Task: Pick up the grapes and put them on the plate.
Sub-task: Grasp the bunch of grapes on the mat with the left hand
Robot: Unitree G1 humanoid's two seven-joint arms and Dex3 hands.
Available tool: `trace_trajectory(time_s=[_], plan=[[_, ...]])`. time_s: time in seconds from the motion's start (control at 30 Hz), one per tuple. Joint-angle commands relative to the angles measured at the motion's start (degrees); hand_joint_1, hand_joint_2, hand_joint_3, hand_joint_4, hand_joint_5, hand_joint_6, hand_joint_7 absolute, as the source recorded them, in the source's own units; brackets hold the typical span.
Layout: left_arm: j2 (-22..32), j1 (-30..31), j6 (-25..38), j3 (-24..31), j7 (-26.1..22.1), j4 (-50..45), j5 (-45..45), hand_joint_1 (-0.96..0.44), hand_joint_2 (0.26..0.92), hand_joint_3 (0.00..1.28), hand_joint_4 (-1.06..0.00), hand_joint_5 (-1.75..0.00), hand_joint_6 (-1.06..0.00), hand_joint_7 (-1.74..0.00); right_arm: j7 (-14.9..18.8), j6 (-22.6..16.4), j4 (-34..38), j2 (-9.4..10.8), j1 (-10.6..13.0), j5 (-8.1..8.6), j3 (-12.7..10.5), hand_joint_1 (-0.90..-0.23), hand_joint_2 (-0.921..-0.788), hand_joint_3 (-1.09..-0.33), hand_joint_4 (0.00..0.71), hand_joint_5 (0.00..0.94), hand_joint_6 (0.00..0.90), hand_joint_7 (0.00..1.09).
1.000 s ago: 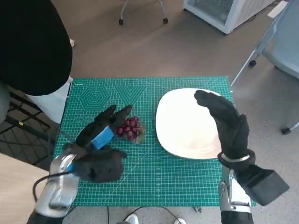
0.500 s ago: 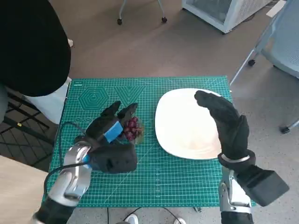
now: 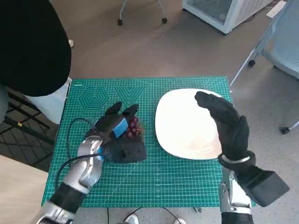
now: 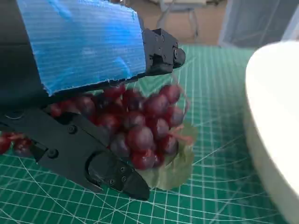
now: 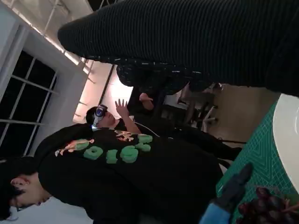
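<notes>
The left hand (image 3: 119, 135), black with blue tape across its back, lay over the grapes (image 3: 132, 129) on the green cutting mat (image 3: 177, 172). In the left wrist view its fingers (image 4: 100, 163) reached around both sides of the bunch (image 4: 140, 126), apparently closing on it; whether they pressed firmly enough to lift it could not be told. The grapes sat near the middle of the mat, just beside the near-left edge of the white plate (image 3: 182, 126), which filled the mat's right half. The right hand (image 3: 226, 123), in its knitted glove, hovered above the plate's right side, fingers extended and holding nothing.

The bunch was dark red, glossy and tightly clustered, with a pale green leaf (image 4: 175, 170) under it. It looked light and probably artificial. The round berries would likely be smooth and slippery, so a grip spread across the body of the cluster, fingers on opposite sides, seemed safer than pinching one berry.

A person in a black top (image 5: 140, 186) stood by the mat's far-left corner. Green characters on that top appeared in the right wrist view, turned sideways and not clearly legible. The mat carried printed grid lines and hexagon patterns; no brand could be read.
</notes>
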Motion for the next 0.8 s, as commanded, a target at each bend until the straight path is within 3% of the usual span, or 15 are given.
trace_trajectory(time_s=[0.03, 0.4, 0.8], plan=[[-1.36, -2.88, 1.76, -1.25, 0.19, 5.09, 0.35, -0.35, 0.717, 0.0, 0.0, 0.0, -0.22, -0.01, 0.01, 0.63, 0.5, -0.23, 1.16, 0.06, -0.29, -0.66, -0.921, -0.763, 0.321, 0.001, -0.001, 0.45], [-3.9, -6.61, 6.28, -2.44, -0.85, 12.94, -1.15, -0.34, 0.725, 0.0, 0.0, 0.0, -0.22, -0.01, 0.04, 0.68, 0.31, -0.66, 1.39, 0.24, -0.64, -0.661, -0.921, -0.762, 0.321, 0.001, -0.001, 0.45], [-3.67, -6.28, 4.89, -2.27, 0.67, 13.69, -2.53, -0.32, 0.728, 0.0, -0.03, -0.01, -0.22, -0.01, -0.43, 1.16, -0.32, -0.55, 1.59, -0.15, -0.48, -0.663, -0.921, -0.761, 0.322, 0.001, -0.001, 0.45]])
